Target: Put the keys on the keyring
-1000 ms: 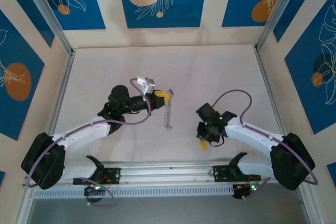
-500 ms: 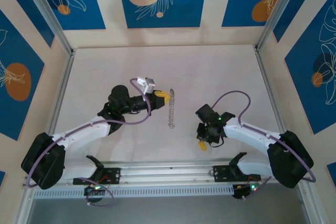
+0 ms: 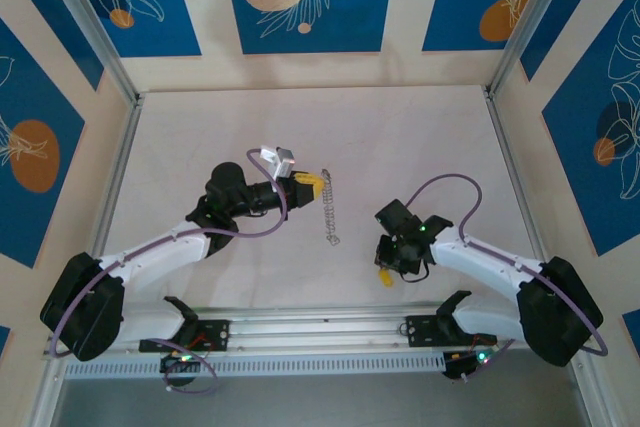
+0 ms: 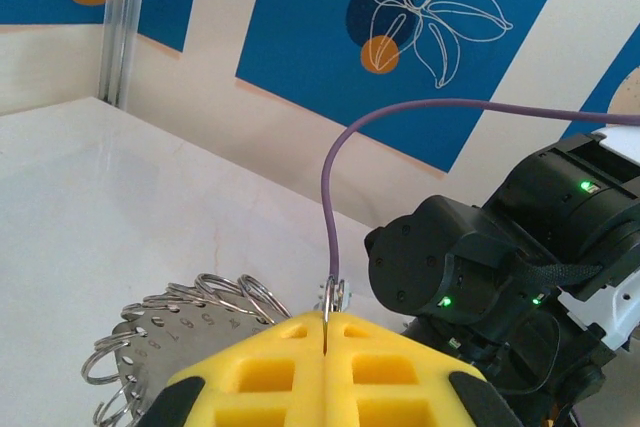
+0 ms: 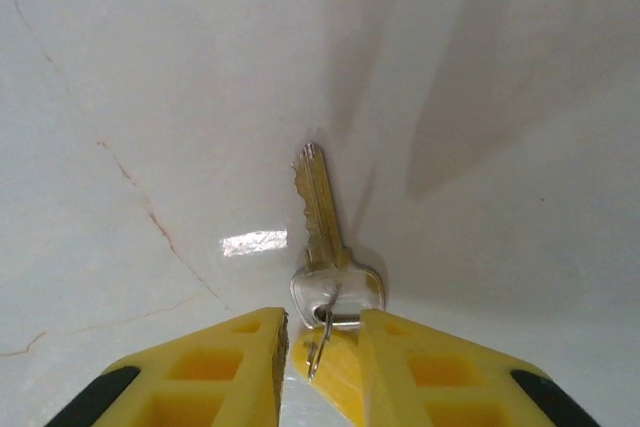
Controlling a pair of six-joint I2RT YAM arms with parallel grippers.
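- Since one second ago, the free end of the keyring (image 3: 329,212) has moved a little toward the right arm's side; now it runs slightly slanted, not straight toward the arm bases
- The right arm (image 4: 490,267) has also shifted a small bit near its wrist
- The left claw (image 3: 312,182) is pressed together, its yellow fingers (image 4: 270,372) meeting with no gap, and it pinches one thin ring at the top end of the keyring
- From the left wrist view, the other rings and a small metal plate with numbers (image 4: 170,332) spread like a fan just beside this claw
- I cannot tell if the keyring's lower end rests on the surface (image 3: 400,137) or hangs above it
- The right claw (image 3: 385,272) points down near the surface, well apart from the keyring
- Its fingers are a little spread, with a narrow gap between them
- The key (image 5: 318,212) lies flat on the surface just in front of this claw, its blade pointing away from the fingers
- A small wire ring (image 5: 318,337) goes through the key's head and reaches into the gap; I cannot tell if the fingers touch it
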